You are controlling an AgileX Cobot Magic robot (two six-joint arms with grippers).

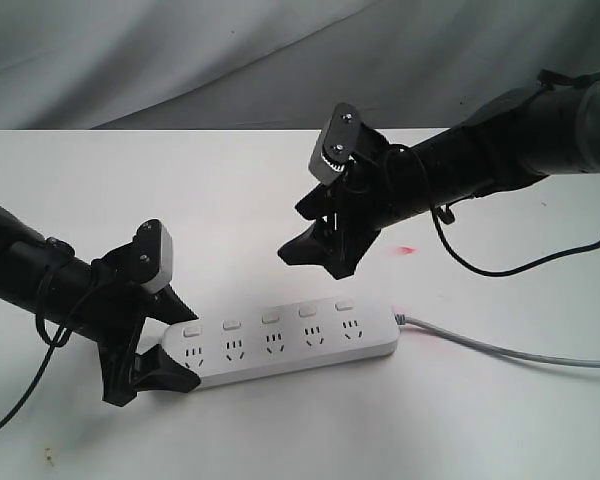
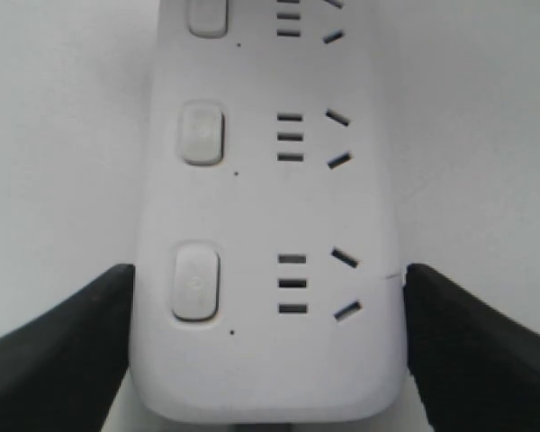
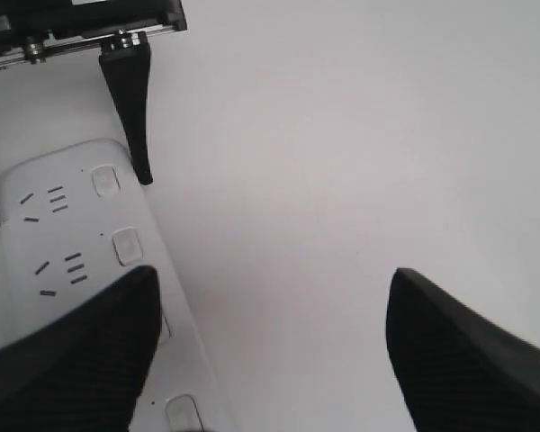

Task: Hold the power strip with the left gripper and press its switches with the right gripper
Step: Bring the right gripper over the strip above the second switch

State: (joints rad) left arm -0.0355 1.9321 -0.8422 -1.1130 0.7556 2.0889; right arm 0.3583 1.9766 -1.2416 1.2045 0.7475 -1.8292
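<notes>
The white power strip (image 1: 280,345) lies on the white table, its grey cord (image 1: 500,348) trailing to the right. Its switches (image 1: 271,317) run along the far edge, one per socket. My left gripper (image 1: 192,350) straddles the strip's left end. In the left wrist view that gripper (image 2: 270,266) has both black jaws against the strip's (image 2: 270,360) sides, beside the end switch (image 2: 196,283). My right gripper (image 1: 295,235) hovers above the strip's middle, apart from it. It (image 3: 272,274) is partly open and empty, with switches (image 3: 126,245) off to one side.
A small red light spot (image 1: 407,249) shows on the table (image 1: 230,200) behind the strip. A grey cloth backdrop (image 1: 180,60) hangs at the back. A black cable (image 1: 500,265) loops below the right arm.
</notes>
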